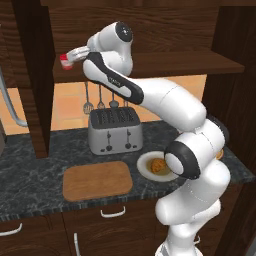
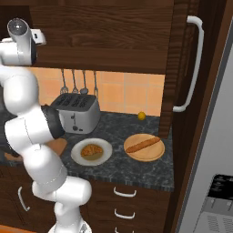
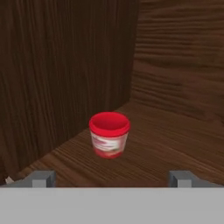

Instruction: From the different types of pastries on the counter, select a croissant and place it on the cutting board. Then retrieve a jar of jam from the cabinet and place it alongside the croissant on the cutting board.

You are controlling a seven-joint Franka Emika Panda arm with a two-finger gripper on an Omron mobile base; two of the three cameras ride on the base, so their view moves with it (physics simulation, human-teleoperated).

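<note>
While the arm reaches up to the cabinet shelf, the gripper sits spread wide just before the jam jar, its fingertips apart and touching nothing. That jar stands upright on the shelf near the left panel. Down on the counter, the croissant lies on a white plate, beside the bare cutting board and before the toaster.

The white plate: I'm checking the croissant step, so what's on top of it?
The croissant still lies on the white plate; the cutting board is bare. The arm covers part of the plate's rim in the left base view.
</note>
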